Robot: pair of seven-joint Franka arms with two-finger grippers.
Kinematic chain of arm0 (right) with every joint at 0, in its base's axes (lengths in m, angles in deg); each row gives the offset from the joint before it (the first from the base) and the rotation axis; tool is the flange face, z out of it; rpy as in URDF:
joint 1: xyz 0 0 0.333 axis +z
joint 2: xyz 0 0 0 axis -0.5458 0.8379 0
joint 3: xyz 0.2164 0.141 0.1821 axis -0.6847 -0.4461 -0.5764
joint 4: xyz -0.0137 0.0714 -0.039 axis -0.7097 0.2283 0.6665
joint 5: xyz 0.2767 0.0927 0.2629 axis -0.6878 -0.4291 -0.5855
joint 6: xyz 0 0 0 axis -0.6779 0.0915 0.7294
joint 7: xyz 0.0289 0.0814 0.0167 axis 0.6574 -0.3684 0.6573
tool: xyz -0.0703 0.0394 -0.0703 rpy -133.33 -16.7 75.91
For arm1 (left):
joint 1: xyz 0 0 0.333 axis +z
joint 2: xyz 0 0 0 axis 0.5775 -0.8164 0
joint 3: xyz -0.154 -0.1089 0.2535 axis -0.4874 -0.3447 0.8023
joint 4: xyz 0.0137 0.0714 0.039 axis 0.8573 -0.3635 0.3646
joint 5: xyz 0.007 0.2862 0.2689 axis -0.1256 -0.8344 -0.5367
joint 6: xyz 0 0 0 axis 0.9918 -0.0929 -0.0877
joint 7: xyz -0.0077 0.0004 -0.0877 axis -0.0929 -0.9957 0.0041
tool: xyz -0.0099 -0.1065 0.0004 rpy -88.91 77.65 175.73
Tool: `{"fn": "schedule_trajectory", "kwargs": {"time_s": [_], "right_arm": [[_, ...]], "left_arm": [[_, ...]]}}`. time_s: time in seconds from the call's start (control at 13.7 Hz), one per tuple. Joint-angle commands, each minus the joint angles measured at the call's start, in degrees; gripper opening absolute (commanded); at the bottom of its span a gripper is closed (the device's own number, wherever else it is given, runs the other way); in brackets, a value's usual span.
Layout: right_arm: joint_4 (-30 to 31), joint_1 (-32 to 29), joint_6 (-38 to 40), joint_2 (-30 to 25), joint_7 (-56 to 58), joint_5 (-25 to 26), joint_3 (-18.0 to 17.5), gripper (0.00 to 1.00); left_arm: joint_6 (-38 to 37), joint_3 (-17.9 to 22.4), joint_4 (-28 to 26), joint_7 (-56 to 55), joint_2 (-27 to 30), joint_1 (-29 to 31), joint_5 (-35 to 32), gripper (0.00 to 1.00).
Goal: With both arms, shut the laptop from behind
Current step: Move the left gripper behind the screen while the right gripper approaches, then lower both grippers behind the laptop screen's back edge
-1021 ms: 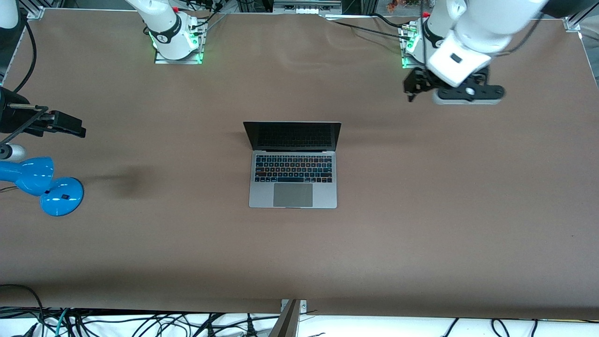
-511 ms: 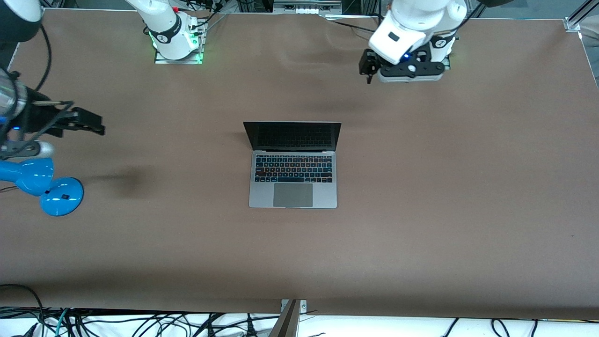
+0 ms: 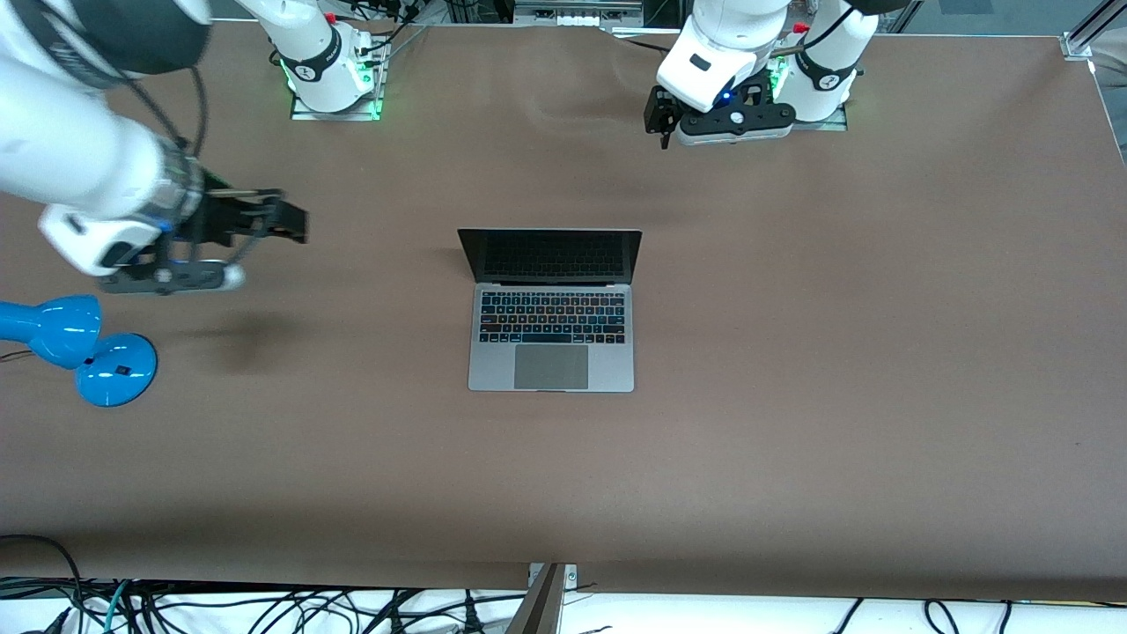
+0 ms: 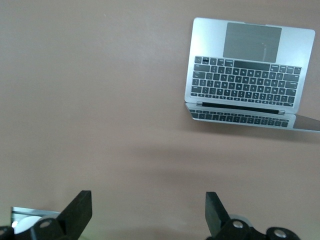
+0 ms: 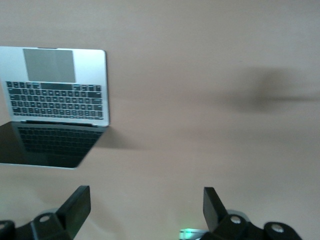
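The laptop (image 3: 551, 310) sits open in the middle of the brown table (image 3: 792, 396), its trackpad edge nearest the front camera, the black keyboard above that, and the dark screen standing upright at the hinge, facing the camera. Toward the right arm's end of the table, about as near to the front camera as the laptop's base, a blue lamp (image 3: 79, 348) lies on the surface. The right gripper (image 3: 286, 222) hangs in the air over bare table just above the lamp in the front view, between the lamp and the laptop and well apart from the laptop; its two black fingers (image 5: 75, 205) are spread wide and hold nothing, and its wrist view looks down on the laptop's keyboard and screen off to one side. The left gripper (image 3: 662, 119) hovers over the table close to its own base, farther from the front camera than the laptop; its fingers (image 4: 80, 210) are likewise spread wide with nothing between them.
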State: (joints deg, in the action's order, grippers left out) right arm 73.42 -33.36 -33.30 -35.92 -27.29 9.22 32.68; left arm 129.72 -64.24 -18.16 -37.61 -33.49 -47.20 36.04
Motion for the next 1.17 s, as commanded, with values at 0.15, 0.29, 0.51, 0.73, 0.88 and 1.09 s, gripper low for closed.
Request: {"fn": "schedule_trajectory", "kwargs": {"time_s": [0.15,0.29,0.51,0.73,0.88,1.09], "right_arm": [[4.33,0.79,-5.49,0.18,-6.04,-1.02,-5.28,1.0],[5.73,3.51,-7.25,0.62,-10.51,-1.02,-5.28,0.99],[7.15,7.03,-9.28,1.85,-16.23,-1.8,-5.28,0.85],[7.24,8.53,-9.2,3.52,-20.19,-7.94,-5.28,0.44],[7.59,8.97,-9.28,4.49,-21.16,-10.94,-5.28,0.32],[8.12,10.47,-9.28,5.45,-21.34,-11.12,-5.28,0.22]], "left_arm": [[3.39,-2.74,-1.82,-2.44,0.53,0.32,2.98,0.89],[5.75,-3.45,-2.78,-4.46,0.53,0.32,4.31,0.69],[6.73,-4.77,-3.58,-5.35,0.36,0.32,4.31,0.29],[6.82,-4.77,-3.84,-4.73,0.09,0.32,4.4,0.0],[6.82,-4.77,-4.19,-4.64,-0.08,0.32,4.48,0.0],[6.91,-4.77,-4.72,-4.29,-0.17,0.41,5.62,0.0]]}}
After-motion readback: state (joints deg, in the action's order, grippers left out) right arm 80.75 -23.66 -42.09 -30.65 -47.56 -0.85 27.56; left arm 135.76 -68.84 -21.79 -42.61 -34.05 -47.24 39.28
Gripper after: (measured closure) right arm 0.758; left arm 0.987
